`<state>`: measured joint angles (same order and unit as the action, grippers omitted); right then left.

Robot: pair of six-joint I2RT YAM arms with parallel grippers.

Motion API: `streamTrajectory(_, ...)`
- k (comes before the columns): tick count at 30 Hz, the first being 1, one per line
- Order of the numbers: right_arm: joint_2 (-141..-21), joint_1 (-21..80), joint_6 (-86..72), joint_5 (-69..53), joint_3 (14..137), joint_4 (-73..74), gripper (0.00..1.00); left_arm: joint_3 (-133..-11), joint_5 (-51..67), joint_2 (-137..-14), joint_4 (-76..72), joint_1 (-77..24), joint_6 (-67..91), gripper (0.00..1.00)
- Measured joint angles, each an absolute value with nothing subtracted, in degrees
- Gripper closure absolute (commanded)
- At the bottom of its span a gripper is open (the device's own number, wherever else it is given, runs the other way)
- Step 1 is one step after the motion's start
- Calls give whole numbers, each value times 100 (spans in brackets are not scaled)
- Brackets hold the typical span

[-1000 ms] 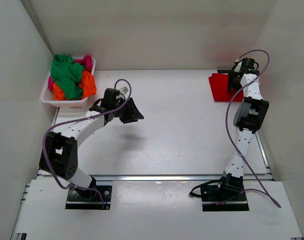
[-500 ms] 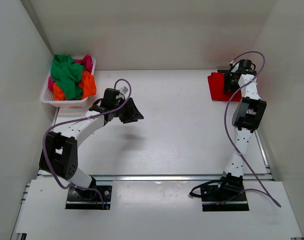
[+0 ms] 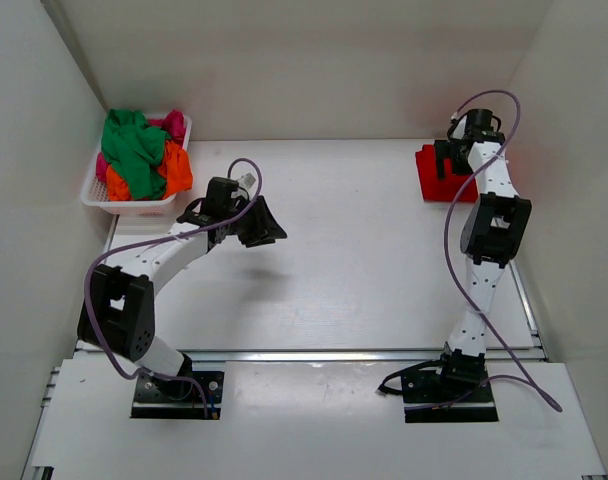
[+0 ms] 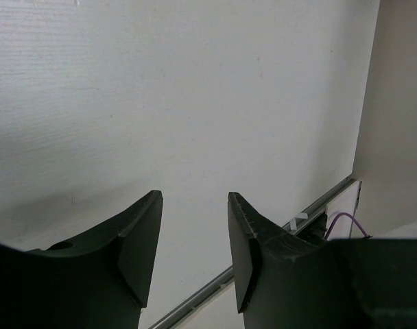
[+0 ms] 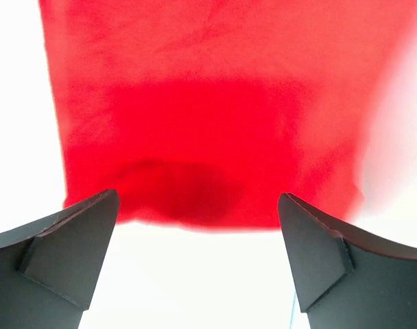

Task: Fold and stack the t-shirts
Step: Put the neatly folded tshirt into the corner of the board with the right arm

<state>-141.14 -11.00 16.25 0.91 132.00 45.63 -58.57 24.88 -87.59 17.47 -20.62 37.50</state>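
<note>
Hovering with its jaws spread wide and nothing between them, the right gripper [image 5: 198, 199] looks down at a slant on the red shirt [image 5: 208, 103]. The shirt lies flat on the table [image 3: 364, 250], directly beneath the gripper and reaching ahead of it, and its near edge runs between the two fingertips. From the wrist view it reads as a tidy rectangle with straight sides, so its folding looks done. The fingertips do not touch the cloth.

Well off to that gripper's left, the left gripper [image 4: 195, 199] hangs over bare table with its jaws a modest gap apart, holding nothing. Beyond it, farther left and toward the back wall, stands the white basket [image 3: 134, 207]. In it are a green shirt [image 3: 129, 150], an orange shirt [image 3: 176, 170] and a pink shirt [image 3: 172, 123], bunched together and unfolded.

As a judgement, the task is at an early stage. One shirt appears folded and placed as the base of the stack, and the crumpled ones in the basket are yet to be taken out, folded and laid on top of it.
</note>
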Motion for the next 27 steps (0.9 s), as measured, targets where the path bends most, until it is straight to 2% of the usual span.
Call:
streamTrajectory(4,-12344,-773,1234,770,11716,4191,1,-5568,2488,-8394,1608,-2102,3859,46)
streamTrajectory(9,-10180,-412,674,755,10390,4119,1,-5157,2462,-7660,1562,-2202,3905,42)
streamTrajectory(13,-9710,-248,154,419,9633,4464,1,-4982,2434,-7124,1675,-2119,3841,40)
streamTrajectory(17,-9500,207,-231,10,7902,4519,0,-4792,2279,-6639,1852,-1984,3747,38)
streamTrajectory(20,-9043,600,-445,-427,6978,4703,1,-4554,2169,-6300,1909,-1944,3699,34)
streamTrajectory(21,-8781,679,-504,-582,6825,4718,1,-4473,2137,-6217,1938,-1951,3684,27)
streamTrajectory(23,-8237,663,-596,-786,6724,4624,1,-4383,2071,-6147,2053,-1964,3605,1)
streamTrajectory(25,-7754,558,-648,-897,6722,4423,1,-4410,2058,-6261,2252,-1927,3483,4)
streamTrajectory(27,-7441,497,-676,-961,6722,4270,1,-4604,1994,-6591,2600,-1822,3256,1)
